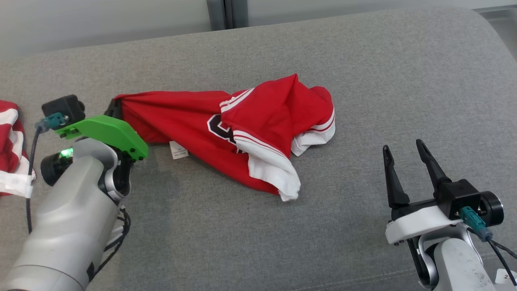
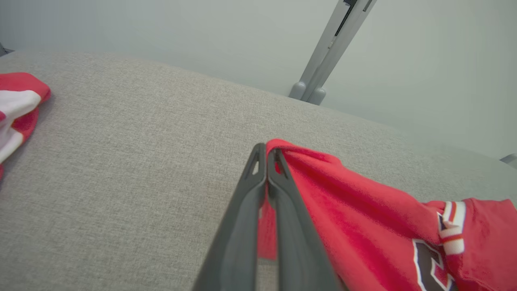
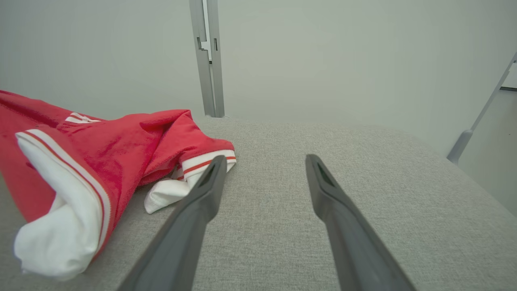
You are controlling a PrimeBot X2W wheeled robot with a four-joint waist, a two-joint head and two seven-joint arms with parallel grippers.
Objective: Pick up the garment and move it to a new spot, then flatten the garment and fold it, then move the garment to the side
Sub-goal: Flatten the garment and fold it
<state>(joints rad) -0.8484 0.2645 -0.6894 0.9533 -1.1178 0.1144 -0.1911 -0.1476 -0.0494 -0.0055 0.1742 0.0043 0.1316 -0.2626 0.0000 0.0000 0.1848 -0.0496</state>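
**A:** Where's the garment (image 1: pixel 190 121)?

**B:** In the middle of the cushion (image 1: pixel 363 81). It's a red jersey with white trim, crumpled and stretched from left to right. Its left end is bunched to a point in the left gripper (image 2: pixel 266 155), whose fingers are pressed together with red fabric pinched between them.

**A:** And the other arm?

**B:** The right gripper (image 1: pixel 403 144) is at the near right with its fingers spread wide. Bare cushion lies between it and the garment.

**A:** What else is around?

**B:** A second red-and-white cloth (image 1: pixel 10 137) lies at the left, apart from the garment and cut off by the edge of the head view. A grey post (image 1: pixel 226 14) stands against the pale wall beyond the cushion's far edge. A white tag (image 1: pixel 178 150) pokes out from the garment's near side, close to the left arm.

**A:** Anything in the way?

**B:** There's bare cushion all round the garment. In the head view a green bracket (image 1: pixel 107 131) on the left wrist covers part of that gripper's fingers, so the grip is clear only from the left wrist view.

**A:** What can't you make out?

**B:** The black lettering (image 1: pixel 216 126) on the front is half under a red fold, so I can't read it. The tag's print is too small. I also can't tell whether the bunched end rests on the cushion or hangs just above it.
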